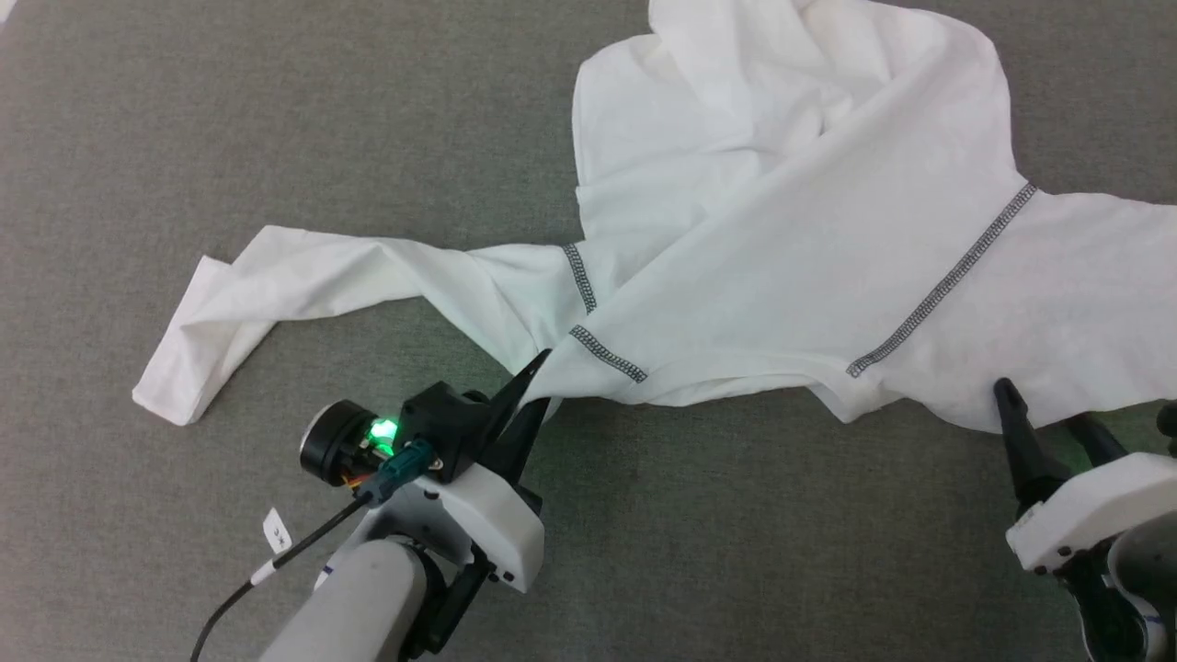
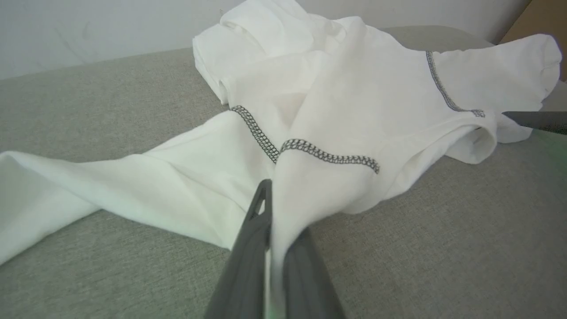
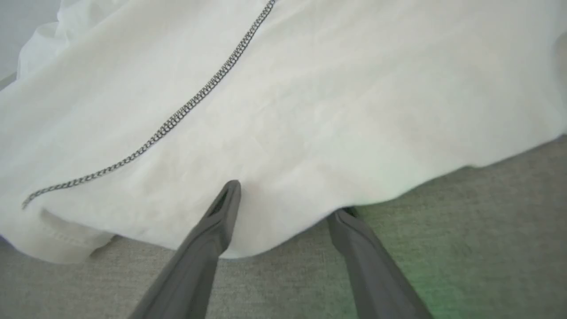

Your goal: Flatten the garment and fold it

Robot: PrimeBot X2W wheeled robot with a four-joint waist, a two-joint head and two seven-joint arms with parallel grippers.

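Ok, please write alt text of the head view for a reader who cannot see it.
A white long-sleeved shirt lies crumpled on a grey fabric surface, one sleeve stretched to the left. The left gripper is shut on its near edge; the right gripper is open at that edge, farther right.

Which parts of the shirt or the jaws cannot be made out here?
Head view: the garment is cut off at the top and right edges.
Right wrist view: its edge hides one tip of the right gripper.
Left wrist view: its fold hides one tip of the left gripper.
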